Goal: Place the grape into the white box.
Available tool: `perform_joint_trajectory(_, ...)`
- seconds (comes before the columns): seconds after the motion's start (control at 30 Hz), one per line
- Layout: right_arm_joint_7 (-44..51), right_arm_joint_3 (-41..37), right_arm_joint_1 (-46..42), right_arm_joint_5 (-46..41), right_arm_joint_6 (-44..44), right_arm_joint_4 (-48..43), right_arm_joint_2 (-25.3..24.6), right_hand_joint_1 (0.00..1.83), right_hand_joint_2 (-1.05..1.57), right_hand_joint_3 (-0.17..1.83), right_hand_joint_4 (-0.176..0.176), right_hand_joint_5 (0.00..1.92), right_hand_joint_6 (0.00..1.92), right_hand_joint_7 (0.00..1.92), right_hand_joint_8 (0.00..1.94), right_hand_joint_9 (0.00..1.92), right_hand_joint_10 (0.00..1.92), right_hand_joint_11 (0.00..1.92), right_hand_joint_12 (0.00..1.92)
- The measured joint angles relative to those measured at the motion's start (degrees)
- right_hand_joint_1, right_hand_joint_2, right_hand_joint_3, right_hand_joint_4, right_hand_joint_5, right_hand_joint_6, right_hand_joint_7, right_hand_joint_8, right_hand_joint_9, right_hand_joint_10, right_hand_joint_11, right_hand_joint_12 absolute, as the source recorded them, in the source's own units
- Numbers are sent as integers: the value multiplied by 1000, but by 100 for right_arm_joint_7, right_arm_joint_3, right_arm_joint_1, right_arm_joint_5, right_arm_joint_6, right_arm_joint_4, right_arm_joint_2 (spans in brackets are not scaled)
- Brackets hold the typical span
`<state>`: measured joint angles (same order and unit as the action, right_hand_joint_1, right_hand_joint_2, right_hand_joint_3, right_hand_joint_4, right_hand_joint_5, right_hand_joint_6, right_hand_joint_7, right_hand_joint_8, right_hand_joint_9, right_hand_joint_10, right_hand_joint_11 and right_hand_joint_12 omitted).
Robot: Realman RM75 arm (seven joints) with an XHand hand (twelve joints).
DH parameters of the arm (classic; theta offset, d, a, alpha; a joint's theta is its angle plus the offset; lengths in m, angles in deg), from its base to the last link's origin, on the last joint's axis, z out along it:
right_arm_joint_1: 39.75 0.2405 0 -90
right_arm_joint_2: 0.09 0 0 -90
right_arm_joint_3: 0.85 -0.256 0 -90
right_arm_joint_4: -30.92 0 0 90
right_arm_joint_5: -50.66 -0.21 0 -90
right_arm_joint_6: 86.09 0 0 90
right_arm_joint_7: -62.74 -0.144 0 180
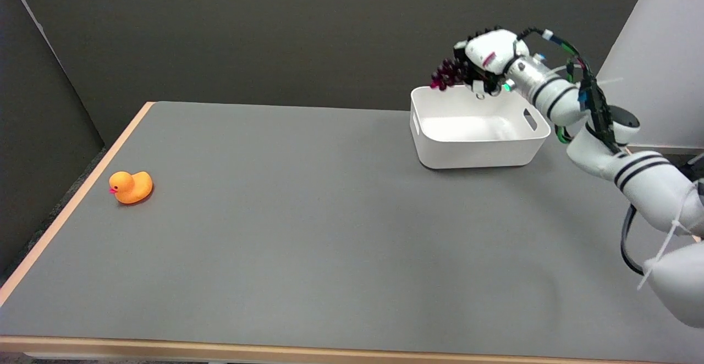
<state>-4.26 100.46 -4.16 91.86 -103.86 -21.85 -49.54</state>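
A dark purple bunch of grapes [446,73] hangs in the air, held by my right hand [479,56]. The hand is raised above the far left part of the white box [473,152], with the grapes just over the box's back rim. The box stands on the grey table at the far right and its inside looks empty. My right arm reaches in from the lower right and bends up over the box's right side.
An orange rubber duck [131,187] sits near the table's left edge. The grey table [308,232] stretches wide between the duck and the box. A dark wall rises behind the table's far edge.
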Motion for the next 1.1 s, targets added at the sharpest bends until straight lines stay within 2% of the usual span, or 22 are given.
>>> perform_joint_trajectory(0.1,-10,-83,-233,-60,97,-8,43,1322,1089,321,-127,595,1575,792,1363,765,1490,738,1738)
perform_joint_trajectory(0.17,-17,-127,-352,-105,151,-18,65,1166,1208,231,-171,580,1582,646,1568,714,1431,541,1843)
perform_joint_trajectory(0.23,-23,-161,-447,-163,192,-20,82,775,713,830,37,229,538,339,521,319,859,180,1331)
perform_joint_trajectory(0.27,-29,-175,-486,-199,209,-20,90,678,612,929,72,151,364,244,326,210,725,81,1221)
perform_joint_trajectory(0.3,-38,-197,-533,-263,230,-20,99,628,585,934,74,119,351,180,290,148,665,22,1184)
perform_joint_trajectory(0.4,-69,-232,-615,-453,272,-3,116,482,493,908,77,26,255,21,94,1,422,-1,999)
perform_joint_trajectory(0.53,-155,-268,-667,-717,326,22,136,380,472,885,59,-1,45,-1,-1,-1,200,-1,887)
perform_joint_trajectory(0.67,-306,-297,-706,-964,340,57,148,367,453,863,61,-1,9,-1,-1,-1,138,-1,853)
perform_joint_trajectory(0.73,-370,-316,-730,-1103,338,62,153,376,492,757,61,-1,1,-1,-1,-1,21,-1,674)
perform_joint_trajectory(0.8,-438,-345,-767,-1319,318,69,160,387,506,730,58,-1,-1,-1,-1,-1,-1,-1,498)
perform_joint_trajectory(0.9,-514,-422,-838,-1699,216,76,163,415,523,762,48,-1,-1,-1,-1,-1,-1,-1,136)
perform_joint_trajectory(1.03,-593,-563,-976,-2430,-55,77,164,349,604,748,32,-1,82,-1,-1,-1,-1,-1,6)
perform_joint_trajectory(1.1,-623,-635,-1053,-2865,-219,70,163,331,622,750,35,-1,89,-1,-1,-1,-1,-1,2)
